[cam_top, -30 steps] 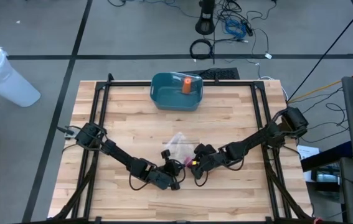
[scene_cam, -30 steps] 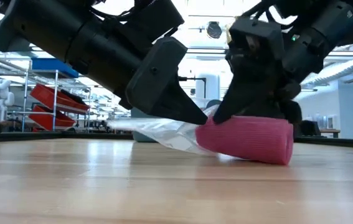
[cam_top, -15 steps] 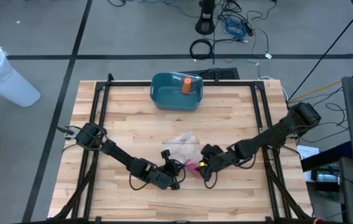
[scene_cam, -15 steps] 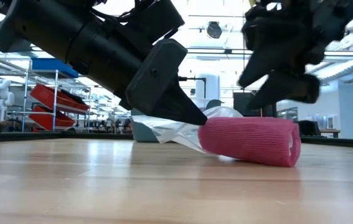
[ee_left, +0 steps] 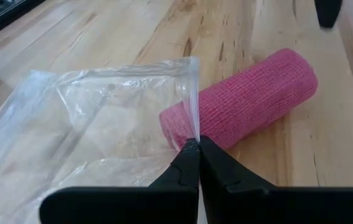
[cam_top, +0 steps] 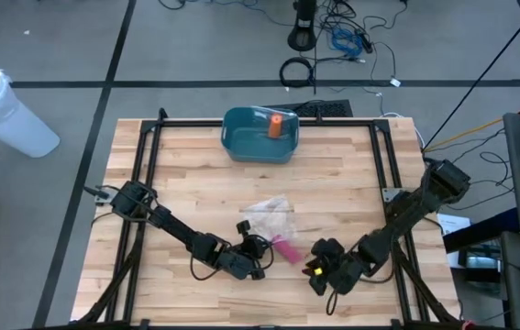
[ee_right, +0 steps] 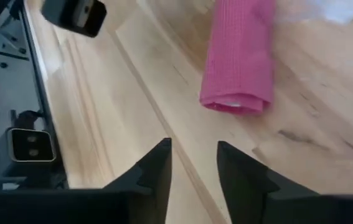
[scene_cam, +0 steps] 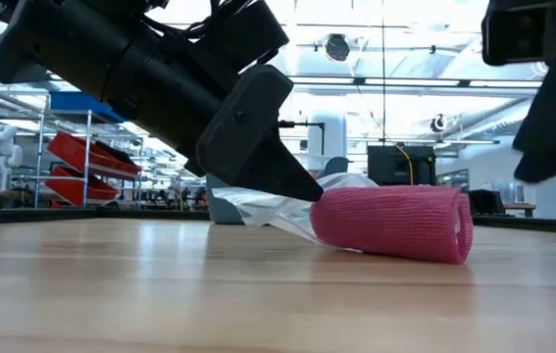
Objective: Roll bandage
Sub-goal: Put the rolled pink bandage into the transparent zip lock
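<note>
The bandage is a pink roll lying on its side on the wood near the table's middle front; it also shows as a pink roll in the left wrist view. A clear plastic bag lies just beyond it, one corner beside the roll's end. My left gripper is shut on that corner. My right gripper hangs to the right of the roll, nearer the front edge. Its fingers stand apart with nothing between them, clear of the bandage. My left gripper pinches the bag's corner edge between its two fingertips. The fingers slant down from the table's left. The corner stands raised above the wood beside the roll's end, while the rest of the bag lies flat. One layer or two, I cannot tell.
A blue bin holding an orange thing sits at the far edge. Black frame rails run along the table's left and right sides. Bare wood lies in front of the roll.
My right gripper has come off the bandage roll, risen a little and swung toward the table's near right corner. The roll stays lying on the wood, now uncovered. My left gripper has kept its hold on the bag.
</note>
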